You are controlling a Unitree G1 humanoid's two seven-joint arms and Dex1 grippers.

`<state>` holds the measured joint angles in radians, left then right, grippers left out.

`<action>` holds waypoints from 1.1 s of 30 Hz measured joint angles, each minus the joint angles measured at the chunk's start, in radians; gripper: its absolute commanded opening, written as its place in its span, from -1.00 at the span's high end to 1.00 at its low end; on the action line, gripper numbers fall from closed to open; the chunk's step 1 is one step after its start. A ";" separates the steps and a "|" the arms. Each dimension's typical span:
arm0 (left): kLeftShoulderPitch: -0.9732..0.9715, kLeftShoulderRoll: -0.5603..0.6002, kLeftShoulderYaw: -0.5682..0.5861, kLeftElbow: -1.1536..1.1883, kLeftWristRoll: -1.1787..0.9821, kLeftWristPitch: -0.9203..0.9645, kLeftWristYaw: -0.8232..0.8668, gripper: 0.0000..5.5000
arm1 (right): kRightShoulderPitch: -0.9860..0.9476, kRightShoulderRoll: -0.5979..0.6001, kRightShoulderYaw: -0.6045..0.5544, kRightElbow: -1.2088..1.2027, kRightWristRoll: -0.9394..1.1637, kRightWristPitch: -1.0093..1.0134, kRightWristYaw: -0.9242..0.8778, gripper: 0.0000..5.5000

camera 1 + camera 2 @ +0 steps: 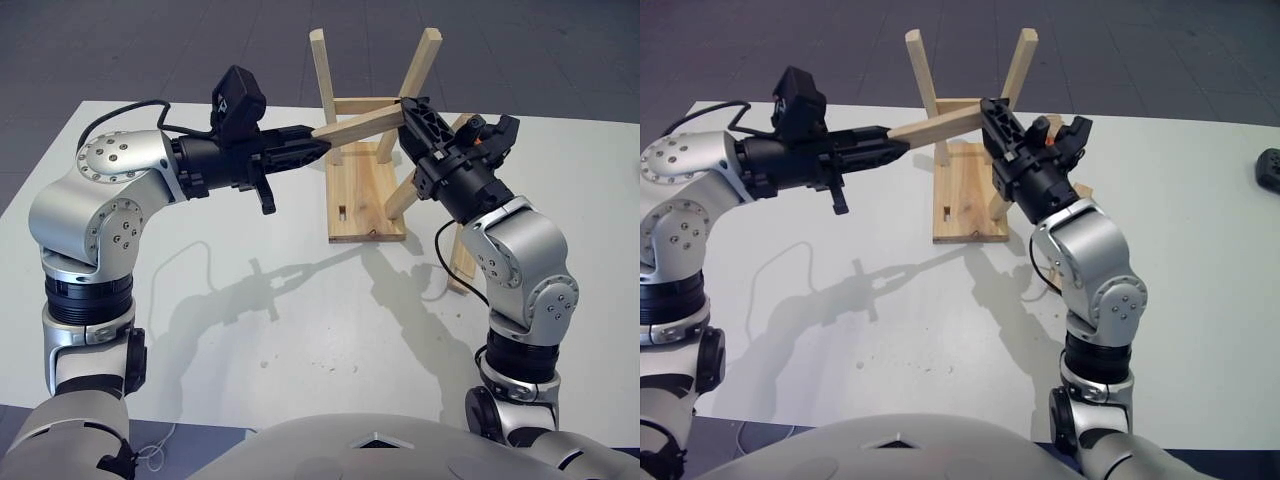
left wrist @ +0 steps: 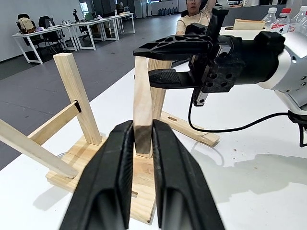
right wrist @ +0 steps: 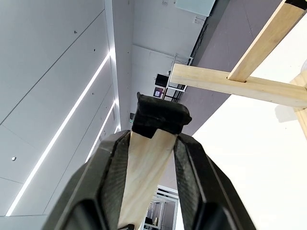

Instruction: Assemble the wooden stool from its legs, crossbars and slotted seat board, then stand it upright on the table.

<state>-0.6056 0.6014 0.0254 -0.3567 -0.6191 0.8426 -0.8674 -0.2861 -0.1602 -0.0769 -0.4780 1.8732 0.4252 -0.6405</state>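
Legs (image 1: 322, 65) in slotted seat board (image 1: 365, 200)

A loose wooden piece (image 1: 462, 268) lies mostly hidden behind the right arm (image 1: 515, 255); the picture's edge cuts a dark object (image 1: 1268, 166).

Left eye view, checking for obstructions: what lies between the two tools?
In the left eye view a wooden bar spans the gap, clamped by the left tool at one end and the right tool at the other.
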 measured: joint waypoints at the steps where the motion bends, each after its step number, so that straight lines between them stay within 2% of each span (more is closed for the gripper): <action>1: 0.000 0.000 0.000 -0.001 0.000 -0.010 0.000 0.84 | -0.001 -0.006 -0.001 0.002 -0.004 0.002 -0.001 0.25; 14: -0.021 0.001 0.018 0.069 0.025 -0.160 0.003 0.84 | -0.024 -0.108 -0.082 0.068 0.004 0.053 0.094 -0.52; 18: -0.021 -0.003 0.022 0.083 0.022 -0.164 0.010 0.84 | -0.028 -0.109 -0.102 0.060 0.011 0.057 0.161 -0.72; 22: -0.012 -0.039 0.074 0.113 -0.088 -0.098 0.021 0.84 | -0.068 -0.113 -0.167 0.061 0.037 0.033 0.213 -0.95; 26: 0.031 -0.047 0.100 0.193 -0.139 -0.073 -0.001 0.84 | -0.144 -0.162 -0.262 0.128 0.034 -0.005 0.237 -0.96; 29: 0.045 -0.057 0.043 0.262 -0.074 -0.144 -0.038 0.84 | -0.185 -0.204 -0.312 0.204 -0.003 -0.023 0.240 -0.96; 33: 0.047 -0.114 -0.049 0.370 0.029 -0.264 -0.071 0.84 | -0.182 -0.227 -0.287 0.271 -0.087 0.021 0.219 -0.96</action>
<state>-0.5584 0.4869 -0.0231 0.0130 -0.5900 0.5788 -0.9389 -0.4678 -0.3874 -0.3642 -0.2070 1.7866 0.4460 -0.4212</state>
